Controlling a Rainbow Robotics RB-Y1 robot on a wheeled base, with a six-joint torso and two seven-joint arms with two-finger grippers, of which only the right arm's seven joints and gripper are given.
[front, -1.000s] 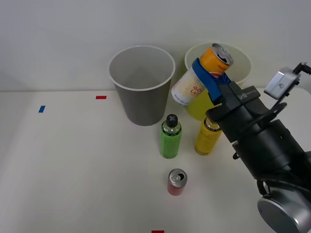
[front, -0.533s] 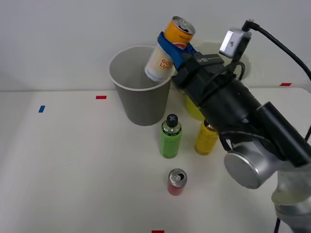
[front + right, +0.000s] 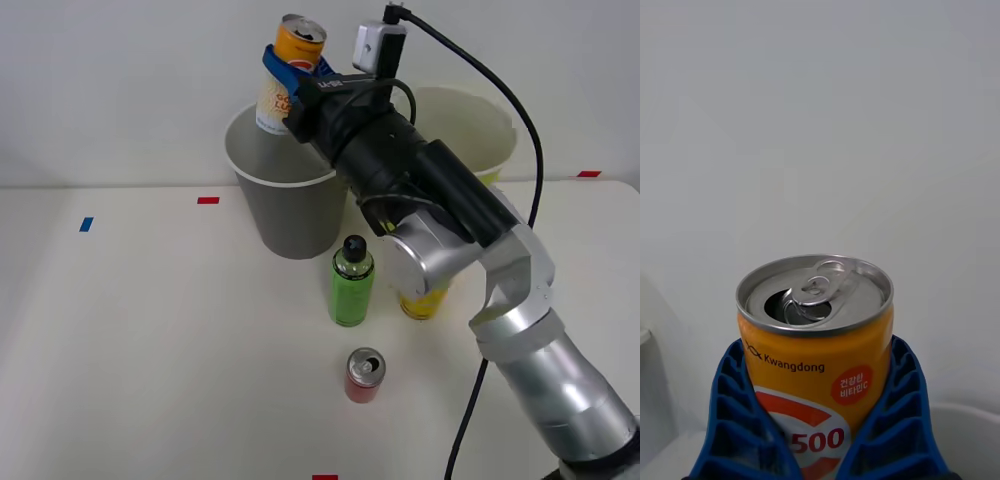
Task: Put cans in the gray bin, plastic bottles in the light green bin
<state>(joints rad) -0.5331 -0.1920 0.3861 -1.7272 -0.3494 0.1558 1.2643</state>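
My right gripper (image 3: 285, 72) is shut on the orange-and-white can (image 3: 285, 75), holding it nearly upright above the open mouth of the gray bin (image 3: 290, 210). In the right wrist view the can (image 3: 816, 352) sits between the blue ribbed fingers (image 3: 734, 420), its silver pull-tab top showing. The light green bin (image 3: 478, 130) stands behind my arm, to the right of the gray one. In front of the bins stand the green bottle (image 3: 351, 282) with a black cap and the yellow bottle (image 3: 425, 297), mostly hidden by my arm. The red can (image 3: 364, 374) stands nearer the front.
Small red marks (image 3: 208, 200) and a blue mark (image 3: 86, 224) lie on the white table. Another red mark (image 3: 324, 477) sits at the front edge. A wall rises just behind the bins.
My right arm has swung left with the orange-and-white can, from in front of the light green bin to above the gray bin. The can has turned more upright.
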